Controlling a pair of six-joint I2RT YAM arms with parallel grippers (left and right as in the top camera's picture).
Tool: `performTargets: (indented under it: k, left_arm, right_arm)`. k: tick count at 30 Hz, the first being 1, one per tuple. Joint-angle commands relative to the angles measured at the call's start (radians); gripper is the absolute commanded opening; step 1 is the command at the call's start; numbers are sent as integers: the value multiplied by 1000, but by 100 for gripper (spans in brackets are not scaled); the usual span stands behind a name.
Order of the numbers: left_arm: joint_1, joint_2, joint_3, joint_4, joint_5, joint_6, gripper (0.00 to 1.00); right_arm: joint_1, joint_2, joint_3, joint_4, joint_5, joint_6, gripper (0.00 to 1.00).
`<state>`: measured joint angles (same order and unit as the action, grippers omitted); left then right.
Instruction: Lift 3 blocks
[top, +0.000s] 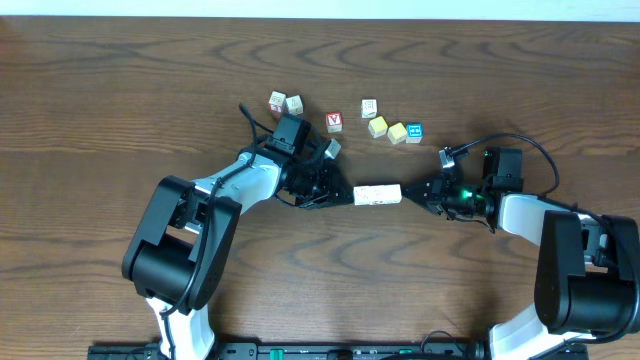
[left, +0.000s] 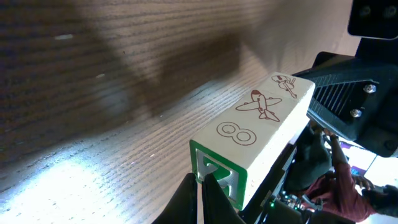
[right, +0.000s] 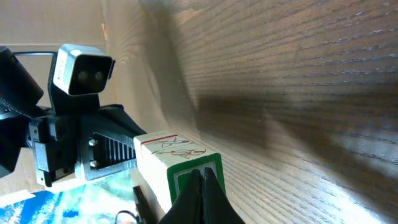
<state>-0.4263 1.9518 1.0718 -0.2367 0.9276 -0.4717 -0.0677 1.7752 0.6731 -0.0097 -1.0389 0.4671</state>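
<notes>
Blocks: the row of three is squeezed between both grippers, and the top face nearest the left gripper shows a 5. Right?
Not a 5: the left wrist view shows an 8 there. The blocks are squeezed between left gripper and right gripper.

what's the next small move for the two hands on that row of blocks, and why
Probably raise both hands together, slowly and level, with equal inward push. The three blocks sit end to end, pinned only between the shut left hand and shut right hand. In the air, only that squeeze carries the middle one, so uneven motion would likely drop the row.
</notes>
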Motion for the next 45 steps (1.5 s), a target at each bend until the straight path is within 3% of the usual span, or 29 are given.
performTargets:
  k: [1,45]
  left_arm:
    - [-24,-5,9,17,74,2,7]
    - [-24,-52,9,6,75,2,7]
  right_arm:
    - [57,-21,1,-5,-133,12,1]
    - [115,-81,1,-51,40,56,1]
